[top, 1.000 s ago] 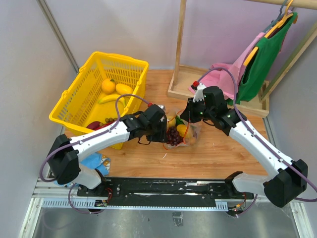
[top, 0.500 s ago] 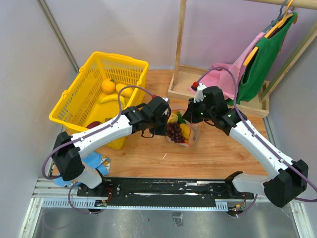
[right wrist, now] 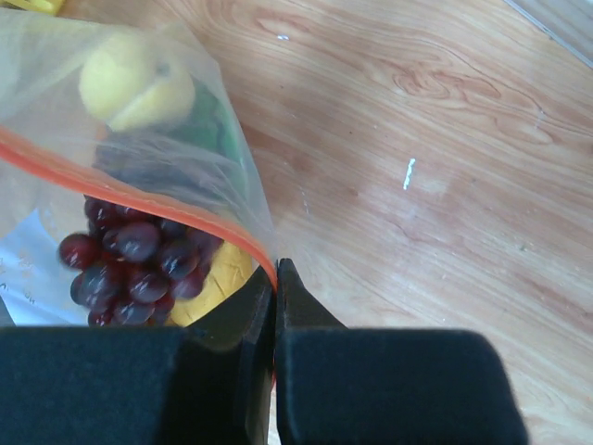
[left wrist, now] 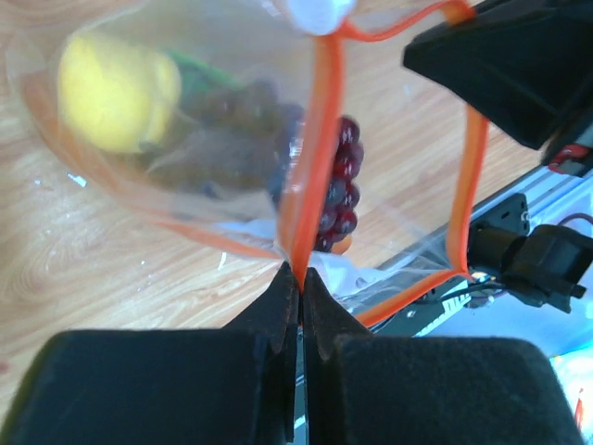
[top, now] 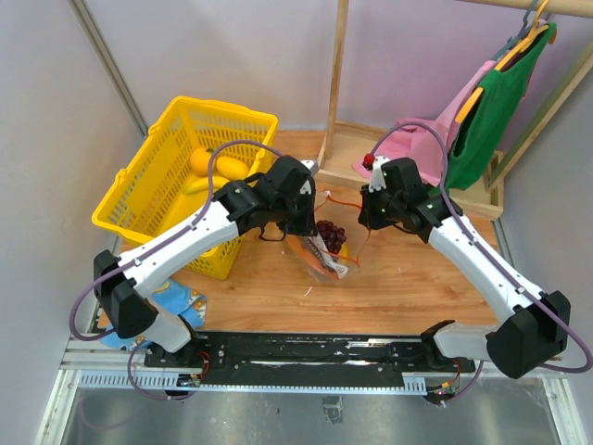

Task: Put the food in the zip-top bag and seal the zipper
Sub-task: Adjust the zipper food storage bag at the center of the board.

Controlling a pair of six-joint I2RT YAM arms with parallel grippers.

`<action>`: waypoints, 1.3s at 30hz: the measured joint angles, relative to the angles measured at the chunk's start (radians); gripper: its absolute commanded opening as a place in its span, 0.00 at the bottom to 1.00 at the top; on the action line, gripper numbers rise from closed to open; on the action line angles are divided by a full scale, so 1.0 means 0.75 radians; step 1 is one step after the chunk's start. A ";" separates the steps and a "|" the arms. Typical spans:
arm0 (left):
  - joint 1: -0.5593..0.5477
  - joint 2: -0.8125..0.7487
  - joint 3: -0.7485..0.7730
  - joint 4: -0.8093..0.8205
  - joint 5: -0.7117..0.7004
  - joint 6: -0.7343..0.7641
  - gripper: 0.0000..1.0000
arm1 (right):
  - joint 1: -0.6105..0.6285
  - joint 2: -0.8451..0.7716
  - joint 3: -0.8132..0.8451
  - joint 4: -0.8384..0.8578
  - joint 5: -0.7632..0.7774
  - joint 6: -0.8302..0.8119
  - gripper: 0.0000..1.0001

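- The zip-top bag [top: 326, 248] is being held up between the two arms, over the worktop [top: 408, 278] and just right of the yellow basket [top: 125, 199]. It is probably hanging clear of the wood.
- Handling is being judged as light, thin, crinkly and slippery. The film gives no stiffness, so the load is likely to sag and swing.
- The zipper [left wrist: 320, 139] is being read as the only firm edge and the best place to take hold. Its two red sides are being seen apart in a loop, so the mouth is not yet sealed. The white slider [left wrist: 320, 9] is being seen at the far end.
- Food is being carried inside: dark red grapes [right wrist: 139, 260], a round yellow fruit [right wrist: 134, 83], and something green and dark behind it.
- The left fingers [left wrist: 264, 320] are being kept pinched tight on the red strip midway along one side.
- The right fingers [right wrist: 298, 313] are being kept closed on the middle of the strip's opposite side.
- More toy fruit is being left in the basket: an orange piece [top: 202, 159] and yellow ones [top: 232, 168].
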 measured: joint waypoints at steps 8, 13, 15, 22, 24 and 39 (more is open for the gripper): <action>0.015 0.027 0.111 -0.105 0.101 0.011 0.00 | -0.033 -0.004 0.006 -0.086 0.025 -0.046 0.02; 0.015 -0.013 0.141 -0.096 0.140 0.016 0.00 | -0.039 -0.046 0.073 -0.108 -0.003 -0.048 0.02; 0.015 -0.017 0.128 -0.093 0.141 0.017 0.00 | -0.039 -0.061 0.107 -0.105 -0.039 -0.047 0.02; 0.015 0.023 -0.017 -0.095 0.108 0.025 0.00 | -0.039 -0.100 0.092 -0.095 -0.060 -0.046 0.02; 0.015 0.044 -0.033 -0.099 0.102 0.027 0.00 | -0.039 -0.110 0.064 -0.093 -0.057 -0.045 0.01; 0.015 0.052 -0.048 -0.070 0.042 0.036 0.00 | -0.039 -0.214 -0.008 -0.027 0.026 -0.021 0.01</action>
